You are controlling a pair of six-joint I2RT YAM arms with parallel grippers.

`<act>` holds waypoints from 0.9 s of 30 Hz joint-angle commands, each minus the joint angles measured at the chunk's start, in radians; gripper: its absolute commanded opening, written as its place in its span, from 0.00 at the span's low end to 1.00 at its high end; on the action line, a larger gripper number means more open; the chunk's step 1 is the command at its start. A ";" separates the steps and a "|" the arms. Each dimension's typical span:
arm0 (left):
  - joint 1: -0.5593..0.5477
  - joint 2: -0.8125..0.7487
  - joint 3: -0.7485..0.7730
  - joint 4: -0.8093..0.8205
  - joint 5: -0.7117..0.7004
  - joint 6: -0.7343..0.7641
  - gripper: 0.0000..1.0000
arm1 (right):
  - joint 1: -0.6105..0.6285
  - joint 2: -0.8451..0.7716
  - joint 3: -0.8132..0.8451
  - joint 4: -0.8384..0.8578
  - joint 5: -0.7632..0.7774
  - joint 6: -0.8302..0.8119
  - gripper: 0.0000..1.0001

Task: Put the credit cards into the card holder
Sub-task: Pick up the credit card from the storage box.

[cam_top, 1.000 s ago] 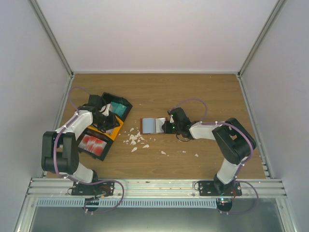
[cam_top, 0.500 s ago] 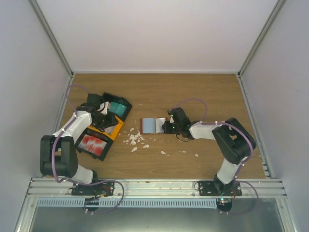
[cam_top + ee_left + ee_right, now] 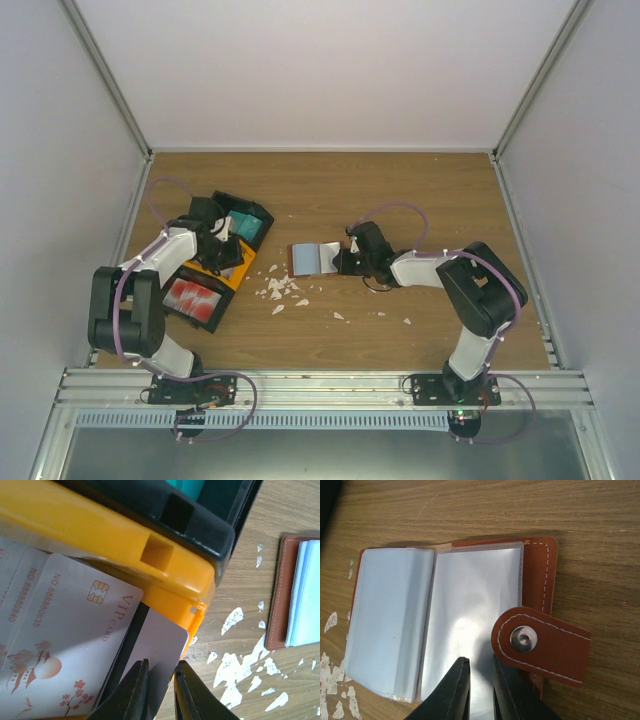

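Note:
My left gripper (image 3: 228,252) hangs over the orange middle part of the tray; in the left wrist view its jaws (image 3: 160,672) are closing on the edge of a pale credit card (image 3: 162,647). More pale cards with red print (image 3: 70,630) lie beside it. Red cards (image 3: 192,298) and teal cards (image 3: 243,225) fill other compartments. The reddish-brown card holder (image 3: 312,258) lies open at mid-table, its clear sleeves (image 3: 470,605) showing and its snap strap (image 3: 540,645) folded over. My right gripper (image 3: 340,262) is at its right edge, jaws (image 3: 478,667) nearly together on a sleeve.
The black-and-orange compartment tray (image 3: 243,272) sits at the left, its orange wall (image 3: 100,535) close to my left fingers. White scraps (image 3: 280,288) litter the wood between tray and holder. The enclosure walls stand on both sides and at the back.
The left gripper has shifted a little over the tray. The right gripper and the card holder have slid slightly to the left.

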 commanded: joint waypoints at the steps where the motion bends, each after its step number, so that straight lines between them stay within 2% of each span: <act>1: -0.017 -0.005 0.019 0.015 -0.037 0.007 0.15 | -0.001 0.087 -0.042 -0.186 0.023 0.000 0.16; 9: -0.018 -0.092 0.054 -0.045 -0.127 -0.010 0.00 | -0.001 0.072 -0.029 -0.211 0.041 -0.008 0.16; 20: -0.017 -0.247 0.102 -0.088 -0.236 -0.049 0.00 | -0.001 -0.034 -0.013 -0.252 0.082 -0.004 0.20; 24: -0.018 -0.317 0.118 -0.079 -0.214 -0.060 0.00 | -0.002 -0.114 0.001 -0.274 0.096 -0.010 0.22; 27: -0.018 -0.401 0.109 -0.010 -0.073 -0.053 0.00 | -0.001 -0.204 0.008 -0.284 0.096 -0.017 0.24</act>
